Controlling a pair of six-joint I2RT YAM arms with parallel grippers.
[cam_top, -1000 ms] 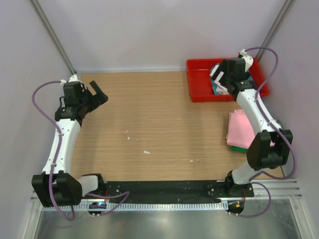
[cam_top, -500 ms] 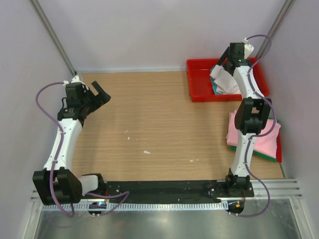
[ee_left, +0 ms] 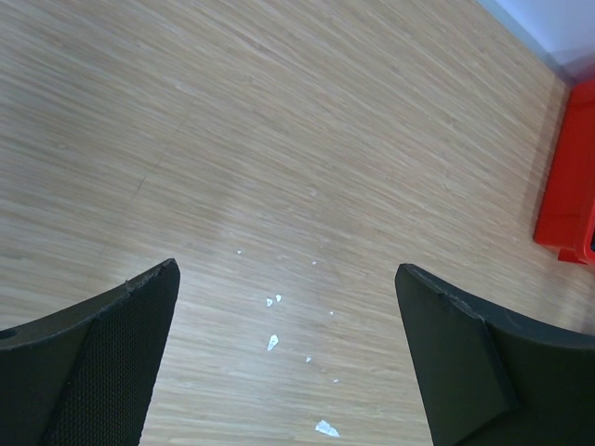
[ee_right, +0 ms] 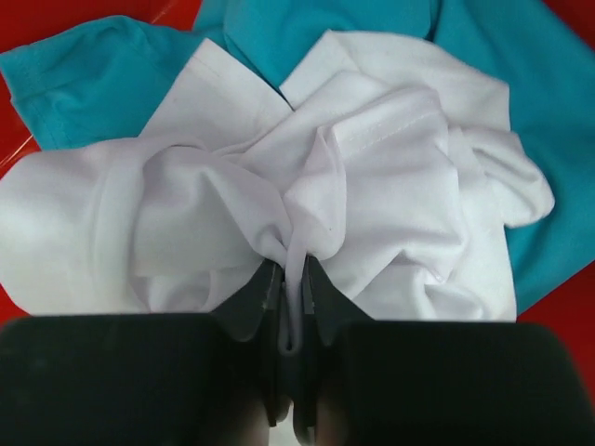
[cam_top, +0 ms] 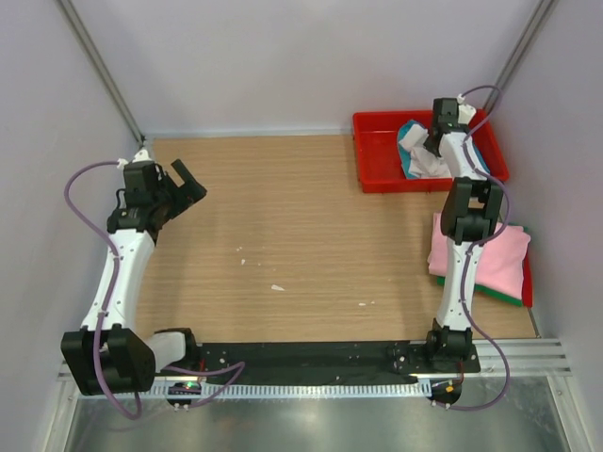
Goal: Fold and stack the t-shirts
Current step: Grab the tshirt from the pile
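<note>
A crumpled white t-shirt [ee_right: 372, 186] lies on a teal t-shirt [ee_right: 502, 84] inside the red tray [cam_top: 377, 155] at the back right. My right gripper [ee_right: 293, 279] is shut on a pinched fold of the white t-shirt [cam_top: 421, 155]. In the top view that gripper [cam_top: 435, 141] is over the tray, with the teal t-shirt [cam_top: 410, 130] peeking out beside it. A folded pink t-shirt [cam_top: 480, 250] rests on a green one [cam_top: 490, 295] at the right edge. My left gripper [cam_top: 186, 179] hovers open over the bare table at the far left, holding nothing.
Small white flecks [ee_left: 272, 342] dot the wooden table [cam_top: 283, 217] below the left gripper [ee_left: 288, 279]. The tray's corner [ee_left: 576, 186] shows at the right of the left wrist view. Walls close in the back and sides.
My right gripper went from open to shut, pinching the white t-shirt, and the arm reached down into the tray. The left arm barely shifted.
</note>
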